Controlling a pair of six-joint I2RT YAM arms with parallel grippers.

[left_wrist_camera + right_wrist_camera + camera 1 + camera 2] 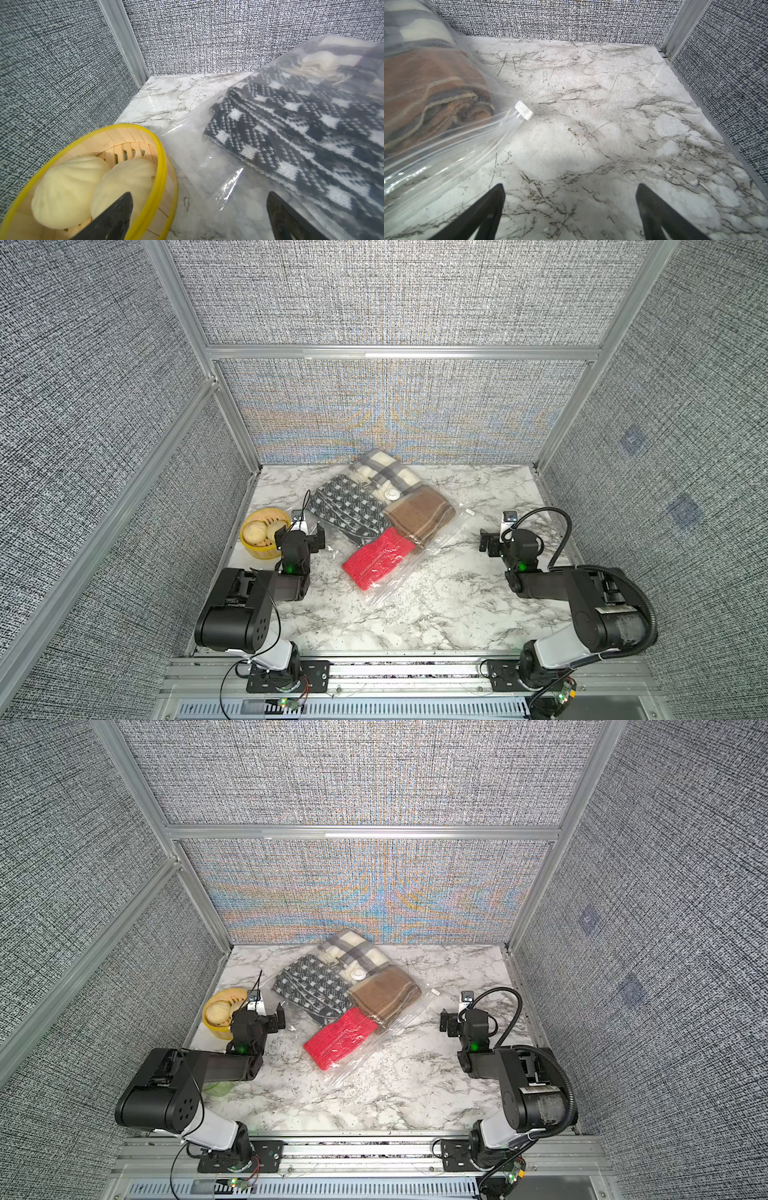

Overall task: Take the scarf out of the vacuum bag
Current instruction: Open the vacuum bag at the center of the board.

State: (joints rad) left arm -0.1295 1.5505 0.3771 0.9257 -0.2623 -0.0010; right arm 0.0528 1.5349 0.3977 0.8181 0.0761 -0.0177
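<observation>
We've got both claws wide, empty: left claw between the bun steamer and the vacuum bag, right claw by its zip slider, flanking it, we guess, to open it. Bag lies flat on the worktop, four folded scarves inside, red scarf nearest the zip edge.

The left arm and right arm are black, each with a white link just above the aluminium rail and a green wrist light. The left gripper and right gripper are black; a ribbed hose runs along the right arm.
</observation>
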